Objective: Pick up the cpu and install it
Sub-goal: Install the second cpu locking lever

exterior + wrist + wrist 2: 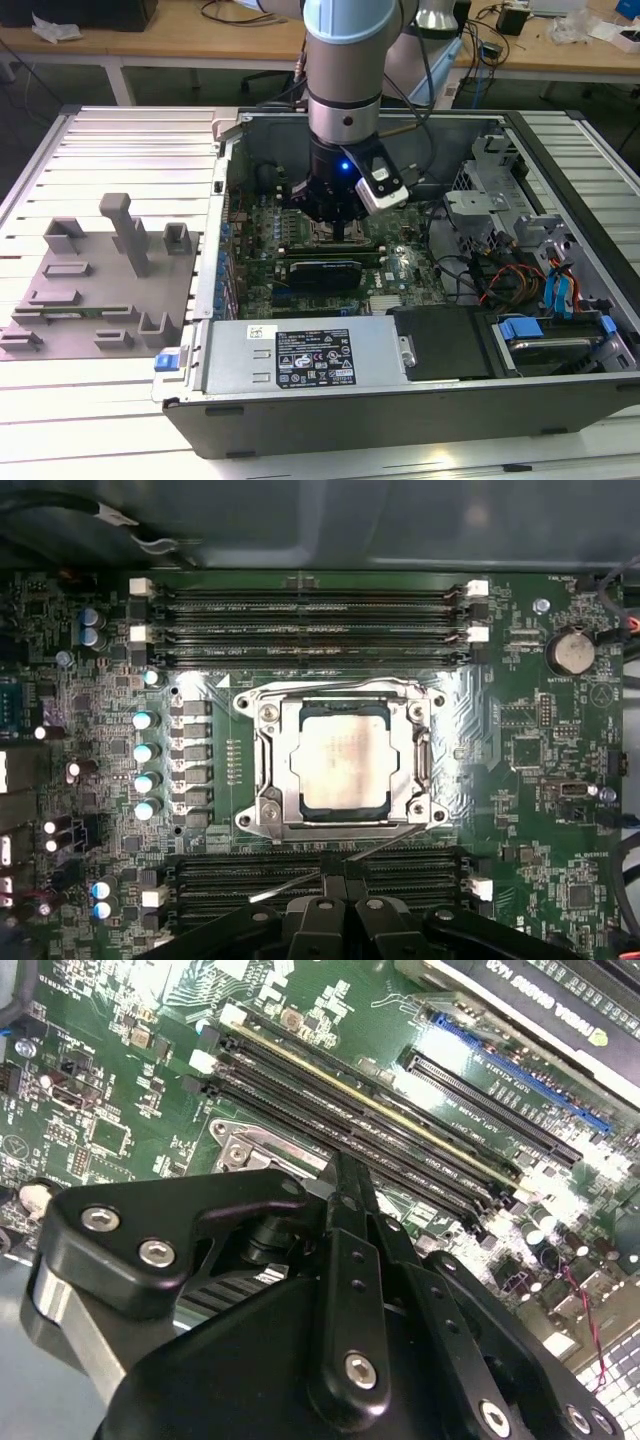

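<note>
Jaws (343, 885) pressed together, nothing pinched, hanging just above the motherboard (520, 740) right beside the socket (342, 760). In the first wrist view the cpu (338, 758) sits flat inside that socket, silvery top up, metal frame around it, memory slots (305, 620) beyond it. In the exterior view the arm (345, 90) reaches down into the open pc case (330, 400), over the board w/ its dark jaws (335, 222) low. Grey fixture tray (100, 290) lies well apart, toward the tabletop's edge at the exterior view's left.
</note>
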Tool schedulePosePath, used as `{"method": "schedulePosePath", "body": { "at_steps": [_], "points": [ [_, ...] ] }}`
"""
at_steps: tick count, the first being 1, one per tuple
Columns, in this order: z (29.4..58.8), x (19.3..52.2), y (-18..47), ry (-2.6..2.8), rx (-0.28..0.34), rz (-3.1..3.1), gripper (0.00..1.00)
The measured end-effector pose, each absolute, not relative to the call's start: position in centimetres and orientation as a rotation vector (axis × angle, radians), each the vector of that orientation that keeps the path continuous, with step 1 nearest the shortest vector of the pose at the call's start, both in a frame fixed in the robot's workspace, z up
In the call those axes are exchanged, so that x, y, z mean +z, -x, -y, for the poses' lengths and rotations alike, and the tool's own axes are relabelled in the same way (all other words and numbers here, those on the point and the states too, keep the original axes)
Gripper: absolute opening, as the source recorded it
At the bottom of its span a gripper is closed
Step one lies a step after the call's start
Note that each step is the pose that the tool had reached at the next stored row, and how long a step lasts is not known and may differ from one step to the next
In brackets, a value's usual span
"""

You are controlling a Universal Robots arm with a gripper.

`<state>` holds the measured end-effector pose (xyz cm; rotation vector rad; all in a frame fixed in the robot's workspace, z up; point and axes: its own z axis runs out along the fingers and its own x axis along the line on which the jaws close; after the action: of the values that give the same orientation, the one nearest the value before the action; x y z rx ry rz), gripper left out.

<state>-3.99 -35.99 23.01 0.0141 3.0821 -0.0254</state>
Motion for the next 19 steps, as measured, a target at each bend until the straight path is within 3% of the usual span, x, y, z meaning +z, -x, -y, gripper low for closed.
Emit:
{"method": "schedulePosePath", "body": {
  "at_steps": [19],
  "points": [
    [35.99, 22.2, 4.15, 0.039, -0.023, -3.082, 0.11]
  ]
}}
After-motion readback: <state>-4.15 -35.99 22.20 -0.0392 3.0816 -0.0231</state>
